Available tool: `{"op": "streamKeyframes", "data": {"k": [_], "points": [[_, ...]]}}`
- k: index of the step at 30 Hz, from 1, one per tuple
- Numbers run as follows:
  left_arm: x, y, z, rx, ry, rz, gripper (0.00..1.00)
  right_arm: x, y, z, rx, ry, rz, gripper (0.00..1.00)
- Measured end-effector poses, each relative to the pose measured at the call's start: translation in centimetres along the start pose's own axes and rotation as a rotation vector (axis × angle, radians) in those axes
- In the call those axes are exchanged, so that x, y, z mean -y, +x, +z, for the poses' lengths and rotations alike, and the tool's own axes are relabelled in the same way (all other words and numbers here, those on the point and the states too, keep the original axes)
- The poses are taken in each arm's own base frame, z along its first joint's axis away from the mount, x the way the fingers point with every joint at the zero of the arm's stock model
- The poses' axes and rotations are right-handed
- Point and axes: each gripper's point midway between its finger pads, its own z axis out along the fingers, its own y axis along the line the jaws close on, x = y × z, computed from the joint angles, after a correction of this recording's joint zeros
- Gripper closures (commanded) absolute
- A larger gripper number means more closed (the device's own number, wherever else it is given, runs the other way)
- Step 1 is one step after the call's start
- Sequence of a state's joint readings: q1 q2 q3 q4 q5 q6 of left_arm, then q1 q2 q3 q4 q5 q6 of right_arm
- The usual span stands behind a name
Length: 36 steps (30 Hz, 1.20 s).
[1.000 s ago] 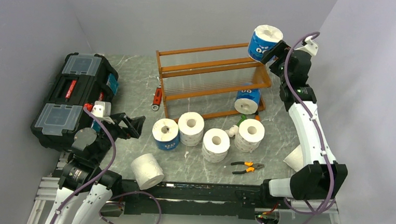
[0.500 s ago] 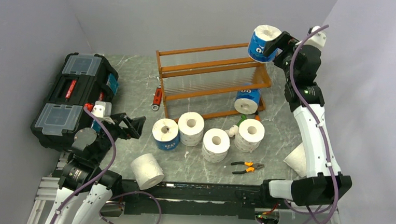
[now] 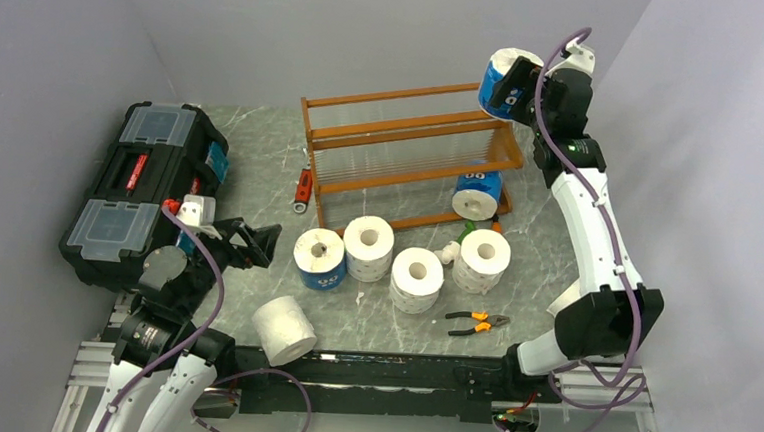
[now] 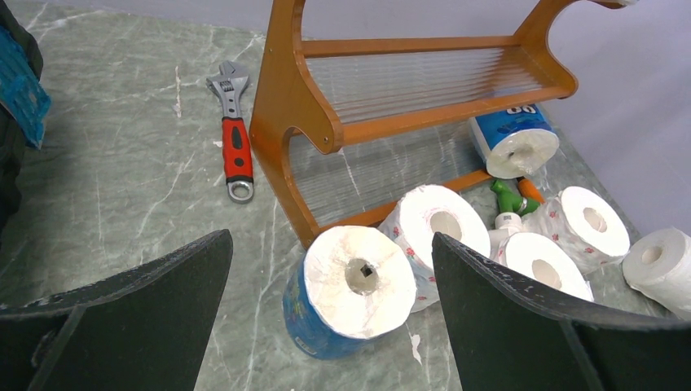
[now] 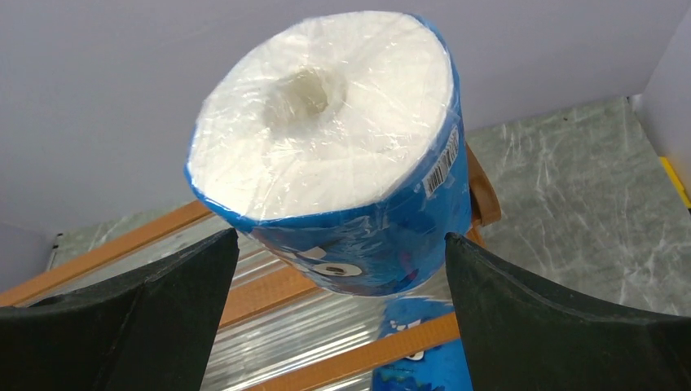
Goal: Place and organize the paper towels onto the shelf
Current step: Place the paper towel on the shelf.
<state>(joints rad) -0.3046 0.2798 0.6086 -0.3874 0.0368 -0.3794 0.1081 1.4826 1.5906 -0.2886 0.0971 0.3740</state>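
A blue-wrapped paper towel roll (image 3: 507, 78) (image 5: 334, 155) perches tilted on the right end of the orange-brown shelf's (image 3: 407, 147) (image 5: 269, 289) top tier. My right gripper (image 3: 523, 84) (image 5: 341, 236) is open just to the right of it, and both fingers stand clear of the wrapper. A second blue roll (image 3: 476, 195) (image 4: 515, 142) lies on the bottom tier. A third blue roll (image 3: 318, 259) (image 4: 350, 289) stands on the table beside several white rolls (image 3: 416, 278). One white roll (image 3: 284, 330) lies near the front edge. My left gripper (image 3: 256, 243) (image 4: 330, 236) hovers open by the toolbox, holding nothing.
A black toolbox (image 3: 144, 186) with clear lids sits at the left. A red-handled wrench (image 3: 302, 189) (image 4: 235, 147) lies left of the shelf. A green-and-white tool (image 3: 459, 243) lies among the rolls, and orange pliers (image 3: 477, 323) lie near the front. Another white roll (image 3: 568, 306) sits behind the right arm.
My right gripper's jaws have spread off the blue roll, and the wrist has turned and moved in closer. The roll stays on the shelf's top right end. The left arm has not moved.
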Motion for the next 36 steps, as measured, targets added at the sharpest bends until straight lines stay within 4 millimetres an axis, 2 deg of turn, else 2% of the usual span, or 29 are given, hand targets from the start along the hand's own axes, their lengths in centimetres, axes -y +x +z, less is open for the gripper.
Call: {"op": "streamKeyframes", "data": {"k": [3, 18, 26, 30, 33, 36], "points": [[0.0, 0.1, 0.1, -0.003, -0.002, 0.0, 0.01, 0.1, 0.6, 0.4, -0.017, 0.003, -0.003, 0.0], [-0.1, 0.2, 0.2, -0.01, -0.004, 0.0, 0.01, -0.6, 1.2, 0.6, -0.041, -0.048, -0.054, 0.0], [-0.1, 0.2, 0.2, -0.01, -0.004, 0.0, 0.01, -0.3, 1.0, 0.3, -0.03, -0.023, -0.045, 0.0], [-0.1, 0.2, 0.2, -0.01, -0.004, 0.0, 0.01, -0.3, -0.3, -2.1, 0.004, -0.004, -0.003, 0.0], [-0.1, 0.2, 0.2, -0.01, -0.003, 0.0, 0.01, -0.5, -1.6, -5.5, 0.051, -0.012, 0.052, 0.0], [-0.1, 0.2, 0.2, -0.01, -0.003, 0.0, 0.01, -1.4, -1.8, -9.7, 0.094, -0.062, 0.095, 0.0]]}}
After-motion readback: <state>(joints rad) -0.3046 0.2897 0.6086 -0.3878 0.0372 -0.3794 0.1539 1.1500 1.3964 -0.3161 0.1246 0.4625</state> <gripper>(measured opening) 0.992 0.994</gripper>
